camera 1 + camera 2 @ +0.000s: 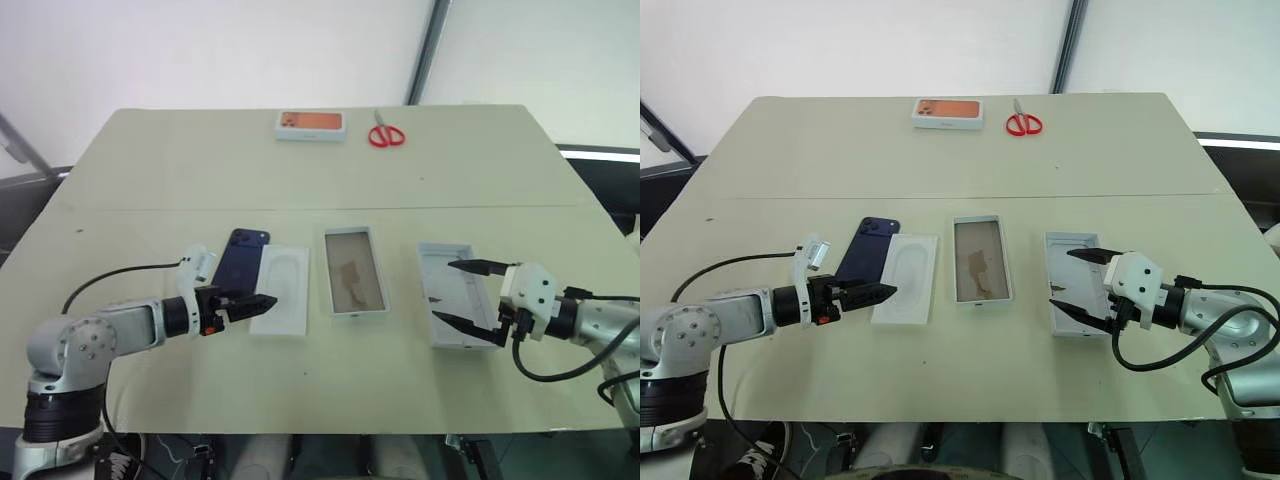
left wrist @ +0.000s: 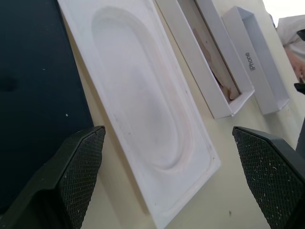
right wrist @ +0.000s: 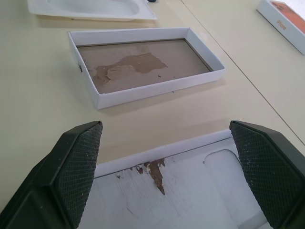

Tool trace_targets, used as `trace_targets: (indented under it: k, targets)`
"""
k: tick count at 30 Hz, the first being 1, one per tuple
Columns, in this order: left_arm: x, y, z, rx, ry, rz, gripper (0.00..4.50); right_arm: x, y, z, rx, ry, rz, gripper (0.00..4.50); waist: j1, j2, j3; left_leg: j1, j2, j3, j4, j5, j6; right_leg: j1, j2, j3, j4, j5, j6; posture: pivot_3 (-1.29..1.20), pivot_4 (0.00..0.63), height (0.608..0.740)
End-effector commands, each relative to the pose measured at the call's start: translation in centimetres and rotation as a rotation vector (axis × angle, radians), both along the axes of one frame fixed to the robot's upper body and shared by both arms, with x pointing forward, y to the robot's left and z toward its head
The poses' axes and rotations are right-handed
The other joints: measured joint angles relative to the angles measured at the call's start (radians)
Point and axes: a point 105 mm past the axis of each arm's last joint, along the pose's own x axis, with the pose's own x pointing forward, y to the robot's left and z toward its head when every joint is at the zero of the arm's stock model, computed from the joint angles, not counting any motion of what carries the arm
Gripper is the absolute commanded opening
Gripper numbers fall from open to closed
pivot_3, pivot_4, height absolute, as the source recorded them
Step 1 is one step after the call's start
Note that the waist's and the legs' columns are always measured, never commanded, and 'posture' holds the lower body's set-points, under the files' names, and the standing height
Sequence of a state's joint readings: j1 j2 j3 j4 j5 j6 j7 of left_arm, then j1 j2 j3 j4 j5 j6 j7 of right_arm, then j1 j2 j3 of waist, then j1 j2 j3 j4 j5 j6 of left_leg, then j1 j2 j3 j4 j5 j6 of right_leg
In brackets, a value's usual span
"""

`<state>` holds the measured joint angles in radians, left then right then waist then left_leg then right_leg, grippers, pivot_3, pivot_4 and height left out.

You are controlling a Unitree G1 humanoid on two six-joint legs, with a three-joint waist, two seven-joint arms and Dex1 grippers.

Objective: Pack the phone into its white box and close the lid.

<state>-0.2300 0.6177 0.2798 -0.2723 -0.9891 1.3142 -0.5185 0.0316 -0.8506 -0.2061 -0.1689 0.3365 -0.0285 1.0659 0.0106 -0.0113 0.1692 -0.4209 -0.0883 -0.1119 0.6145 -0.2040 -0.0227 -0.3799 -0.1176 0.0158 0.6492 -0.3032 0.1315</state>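
Observation:
The dark navy phone (image 1: 243,258) lies flat on the table, left of centre, its camera bump at the far end. A flat white insert (image 1: 281,290) lies against its right side. My left gripper (image 1: 247,303) is open and empty, low over the near end of the phone (image 2: 33,95) and the insert (image 2: 143,95). The white box (image 1: 354,272), with its brownish floor up, sits in the middle. To its right lies the lid (image 1: 455,296), pale inside up. My right gripper (image 1: 463,294) hovers open over the lid's near half, holding nothing.
A white box with an orange picture (image 1: 310,124) and red scissors (image 1: 386,134) lie near the table's far edge. A seam crosses the tabletop (image 1: 150,180) behind the phone. The table's front edge runs just below both arms.

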Motion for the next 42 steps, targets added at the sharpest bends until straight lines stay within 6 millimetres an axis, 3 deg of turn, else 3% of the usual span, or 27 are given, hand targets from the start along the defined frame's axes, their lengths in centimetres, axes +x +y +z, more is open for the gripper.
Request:
trace_targets:
  k: [1, 8, 15, 20, 29, 37, 42]
  targets:
    - [-0.5, 0.9, 1.0, -0.040, 0.006, 0.013, 4.50, 0.0, 0.1, 0.9, -0.006, -0.048, 0.009, 4.48, -0.001, 0.000, 0.000, 0.000, 0.000, 0.000, 0.000, 0.000, 0.000, 0.000, 0.000, 0.000, 0.000, 0.000, 0.000, 0.00, 0.150, 0.740]
    - [-2.3, 0.8, 0.5, -0.076, 0.071, -0.005, 4.50, 0.1, 0.2, 0.9, -0.010, -0.047, 0.020, 4.48, 0.001, 0.000, 0.000, 0.000, 0.000, 0.000, 0.000, 0.000, 0.000, 0.000, -0.001, 0.000, 0.000, 0.000, -0.001, 0.00, 0.150, 0.740]
    - [-2.2, 0.4, -0.7, -0.119, 0.136, 0.026, 4.50, -0.2, 1.0, 1.3, -0.005, -0.031, 0.065, 4.48, 0.002, 0.000, 0.000, 0.000, 0.000, 0.000, 0.000, 0.000, 0.000, 0.000, -0.001, 0.000, -0.001, 0.000, -0.001, 0.00, 0.150, 0.740]
    - [-2.0, 0.2, -1.1, -0.153, 0.171, 0.042, 4.50, -1.3, 2.6, 1.9, 0.001, -0.012, 0.155, 4.48, 0.001, 0.000, 0.000, 0.000, 0.000, 0.000, 0.000, 0.000, 0.000, 0.000, -0.001, 0.000, 0.000, 0.000, -0.001, 0.00, 0.150, 0.740]
    - [-1.7, -1.1, -2.2, -0.205, 0.212, 0.053, 4.50, -0.7, 3.0, 2.0, 0.000, -0.027, 0.142, 4.48, 0.005, 0.000, -0.001, 0.000, -0.001, 0.000, 0.001, 0.000, 0.000, 0.002, -0.001, 0.000, -0.001, -0.001, -0.001, 0.00, 0.150, 0.740]
    - [-1.7, -1.2, -2.8, -0.196, 0.236, 0.064, 0.92, -0.6, 2.9, 2.0, -0.007, -0.036, 0.132, 4.50, 0.001, 0.000, 0.000, 0.000, 0.000, 0.000, 0.000, 0.000, 0.000, 0.001, -0.001, 0.000, -0.001, 0.000, -0.001, 0.00, 0.150, 0.740]
    - [-2.0, -1.0, -3.3, -0.144, 0.228, 0.063, 0.92, -0.5, 3.0, 2.2, -0.005, -0.043, 0.133, 4.50, 0.002, 0.000, 0.000, 0.000, 0.000, 0.000, 0.000, 0.000, 0.000, 0.001, -0.001, 0.000, -0.001, -0.001, -0.001, 0.00, 0.150, 0.740]
